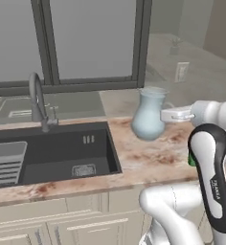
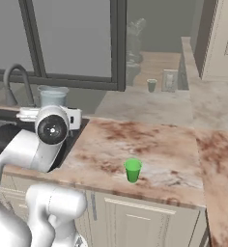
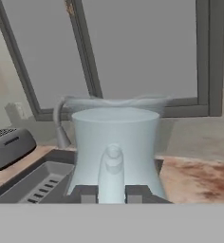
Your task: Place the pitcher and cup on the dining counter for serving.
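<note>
My two base cameras look forward and down over the counter (image 1: 148, 158) from behind me, sharing the pitcher (image 1: 149, 115); my hand camera sits close, facing its handle.

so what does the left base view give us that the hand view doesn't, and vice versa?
Left base view alone: the whole sink basin with its drain, the drawer fronts under the counter, a sliver of the green cup behind the arm, and the pitcher in side profile with the gripper at its right side. Hand view alone: a grey toaster at left, and the pitcher's handle sitting between the two fingertips. Shared: pitcher, faucet, window frame, marbled counter, sink's ribbed rack.
</note>
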Available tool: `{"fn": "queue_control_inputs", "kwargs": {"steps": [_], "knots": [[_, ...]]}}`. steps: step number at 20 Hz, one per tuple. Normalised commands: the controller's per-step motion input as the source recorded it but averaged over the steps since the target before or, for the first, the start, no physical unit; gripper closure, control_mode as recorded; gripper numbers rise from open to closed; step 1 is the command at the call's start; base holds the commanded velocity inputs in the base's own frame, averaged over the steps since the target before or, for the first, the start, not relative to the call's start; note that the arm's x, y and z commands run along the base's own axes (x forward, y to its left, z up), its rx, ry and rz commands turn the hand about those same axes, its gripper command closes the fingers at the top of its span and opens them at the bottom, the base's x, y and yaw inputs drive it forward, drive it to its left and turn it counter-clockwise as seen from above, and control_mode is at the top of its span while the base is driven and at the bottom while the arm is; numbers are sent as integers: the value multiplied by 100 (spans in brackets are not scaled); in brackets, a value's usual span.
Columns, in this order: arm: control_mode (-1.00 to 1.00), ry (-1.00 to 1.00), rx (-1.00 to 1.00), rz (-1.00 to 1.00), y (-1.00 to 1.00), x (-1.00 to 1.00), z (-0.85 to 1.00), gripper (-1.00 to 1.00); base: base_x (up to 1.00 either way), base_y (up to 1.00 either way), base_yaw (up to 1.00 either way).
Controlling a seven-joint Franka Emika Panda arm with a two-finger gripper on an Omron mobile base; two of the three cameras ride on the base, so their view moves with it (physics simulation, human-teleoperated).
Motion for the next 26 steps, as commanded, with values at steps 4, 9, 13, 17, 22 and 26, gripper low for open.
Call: {"fn": "queue_control_inputs", "kwargs": {"steps": [4, 9, 13, 17, 22, 26], "knots": [[100, 0, 0, 0, 0, 0, 0, 100, -77, 8, 52], [100, 0, 0, 0, 0, 0, 0, 100, -57, 31, 79], [100, 0, 0, 0, 0, 0, 0, 100, -33, 49, 92], [100, 0, 0, 0, 0, 0, 0, 100, -14, 46, 98], [100, 0, 0, 0, 0, 0, 0, 100, -6, 35, 100], [100, 0, 0, 0, 0, 0, 0, 100, 0, 27, 96]]}}
